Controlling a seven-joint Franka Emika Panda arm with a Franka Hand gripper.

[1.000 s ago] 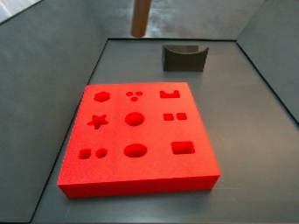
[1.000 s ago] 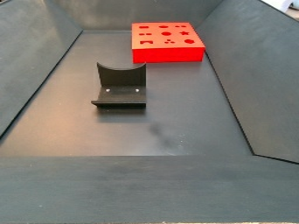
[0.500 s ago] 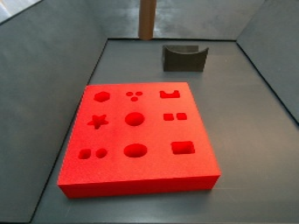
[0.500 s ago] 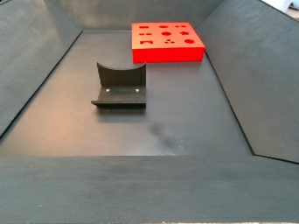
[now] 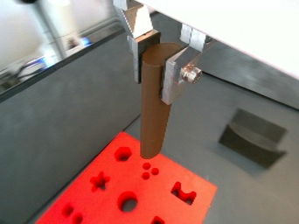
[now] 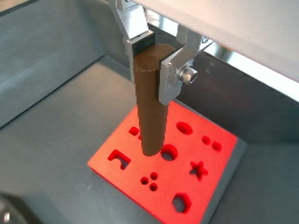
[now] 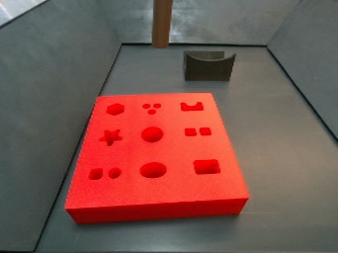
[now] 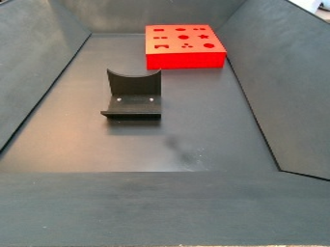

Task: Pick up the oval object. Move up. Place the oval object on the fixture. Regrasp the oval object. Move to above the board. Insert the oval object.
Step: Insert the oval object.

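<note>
The gripper (image 5: 160, 54) is clamped on the top end of the oval object (image 5: 155, 105), which hangs straight down, long axis vertical, with its free end pointing at the board (image 6: 219, 189) well below. Further off, the fixture (image 5: 253, 137) sits alone on the dark worktop (image 7: 271, 119), apart from the board.

Gripper (image 5: 162, 59), high above the red board, seen in both wrist views (image 6: 156, 54). Two flat silver plate fingers (image 5: 138, 24) are shown, metal brushed and pale. A dark pad is seen on the inner face of one. A small round screw head (image 5: 190, 74) is fixed to the outer plate (image 6: 176, 72). White housing is seen above.
</note>
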